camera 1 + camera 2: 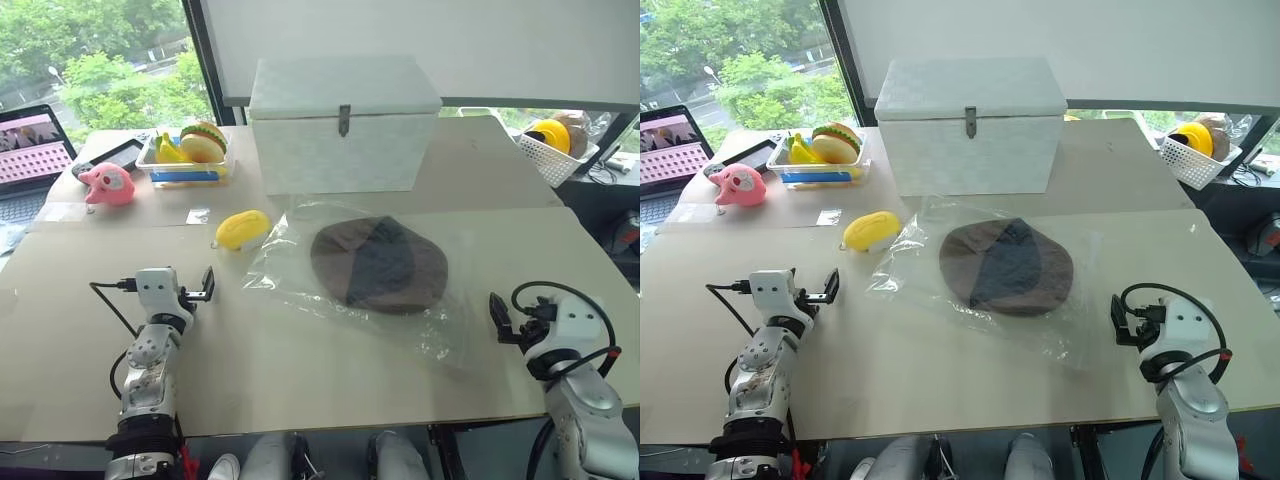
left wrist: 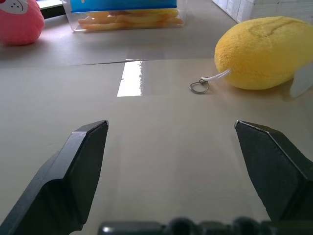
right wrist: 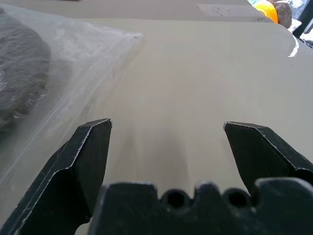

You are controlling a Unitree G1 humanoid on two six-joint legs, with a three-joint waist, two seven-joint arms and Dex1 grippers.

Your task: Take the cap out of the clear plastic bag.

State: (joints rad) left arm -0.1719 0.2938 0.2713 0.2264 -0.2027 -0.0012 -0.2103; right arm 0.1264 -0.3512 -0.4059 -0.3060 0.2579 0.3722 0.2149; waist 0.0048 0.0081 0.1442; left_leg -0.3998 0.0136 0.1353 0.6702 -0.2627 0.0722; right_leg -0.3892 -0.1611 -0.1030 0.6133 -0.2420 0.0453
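While still sealed in the bag at table centre, cap untouched; left gripper and right gripper spread, empty, flanking. Opening step; next likely pinning film, reaching inside.

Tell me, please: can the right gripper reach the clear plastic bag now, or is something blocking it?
Probably yes. The right gripper is open, with bare table between it and the near edge of the clear plastic bag. The cap lies inside the bag, further in.
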